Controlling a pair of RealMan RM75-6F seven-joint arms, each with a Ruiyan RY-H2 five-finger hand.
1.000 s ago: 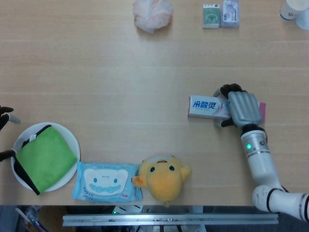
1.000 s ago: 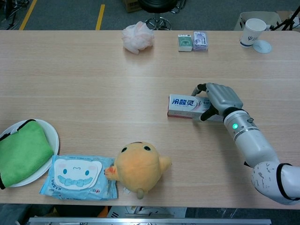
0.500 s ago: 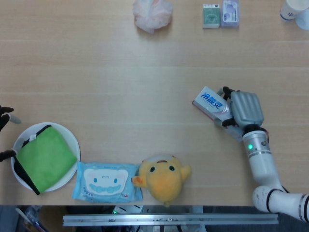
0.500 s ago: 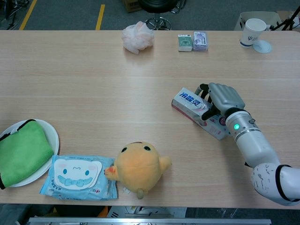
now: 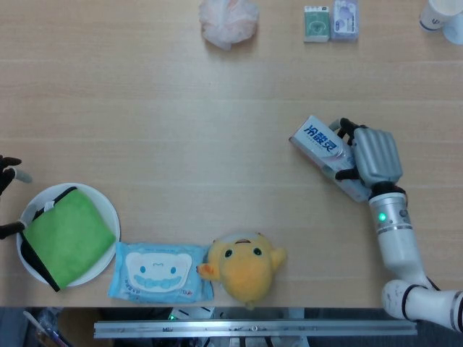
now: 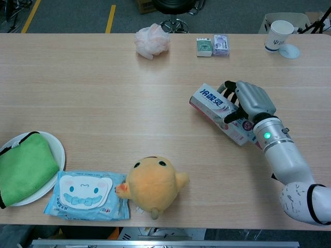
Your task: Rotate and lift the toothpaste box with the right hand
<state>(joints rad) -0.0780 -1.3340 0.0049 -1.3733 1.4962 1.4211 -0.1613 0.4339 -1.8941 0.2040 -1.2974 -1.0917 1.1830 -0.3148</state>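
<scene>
Gripping the toothpaste box (image 5: 323,147) near its right end, the right hand (image 5: 372,157) has its fingers wrapped over the top of the carton. The box sits diagonally over the right part of the table (image 5: 159,108), its printed end pointing up and to the left in the head view. In the chest view the same box (image 6: 217,109) runs from upper left to lower right under the right hand (image 6: 252,103); whether its underside touches the tabletop cannot be told.

The left hand (image 5: 9,189) shows only as dark fingertips at the left edge of the head view, just beside the white plate (image 5: 110,210). Whether it is open or closed cannot be told.

Surrounding items:
- The plate carries a folded green cloth (image 5: 69,237) and sits at the front left.
- A blue wet-wipe pack (image 5: 159,272) lies just right of the plate.
- A yellow plush toy (image 5: 246,262) touches the right edge of the pack.
- A pink bath pouf (image 5: 228,20) rests at the far edge, well apart from the box.
- Two small boxes (image 5: 330,22) stand side by side to the right of the pouf.
- A paper cup (image 6: 280,33) stands at the far right corner in the chest view.

No item lies between the box and the plush toy or the far-edge items.
</scene>
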